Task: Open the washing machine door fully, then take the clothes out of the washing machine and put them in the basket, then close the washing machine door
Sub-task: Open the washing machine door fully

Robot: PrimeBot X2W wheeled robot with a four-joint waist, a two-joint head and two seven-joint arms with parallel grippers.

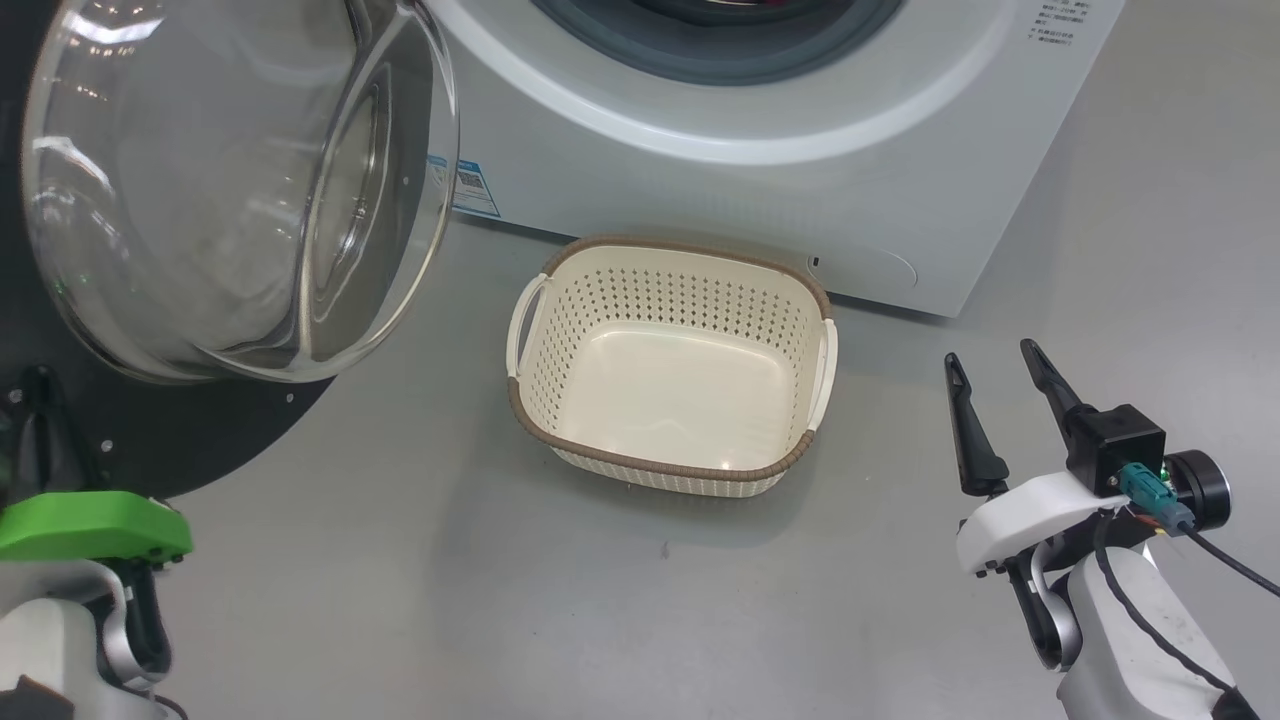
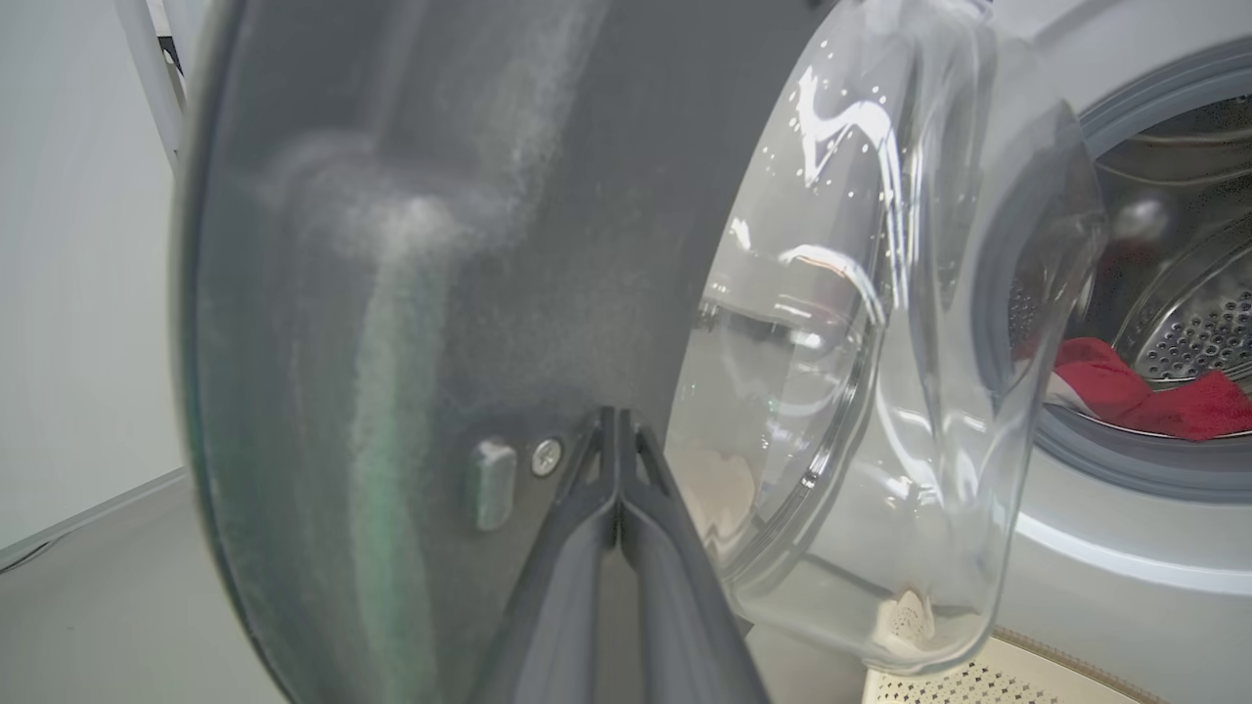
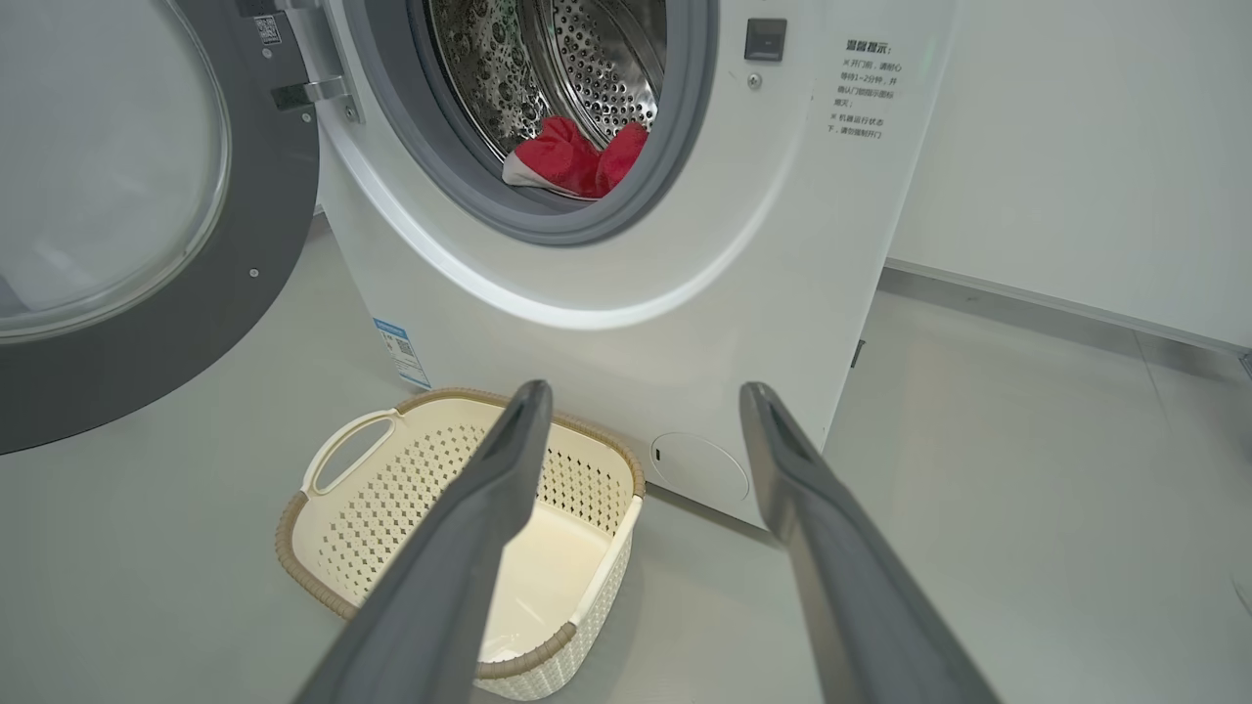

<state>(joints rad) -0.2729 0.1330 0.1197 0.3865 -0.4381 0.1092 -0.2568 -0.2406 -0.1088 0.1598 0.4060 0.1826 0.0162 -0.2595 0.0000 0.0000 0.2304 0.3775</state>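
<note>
One red garment (image 3: 577,156) lies low inside the washing machine (image 3: 626,332), up and ahead of the right jaws, which are spread wide (likely the nearer arm). Left jaws, pressed together, sit at the open door (image 2: 411,293); the basket (image 1: 680,380) stands below the opening.

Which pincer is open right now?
The right pincer: its fingers stand wide apart, empty, beside the basket. On the left pincer they are pressed together, tips at the dark rim of the washing machine door.
</note>
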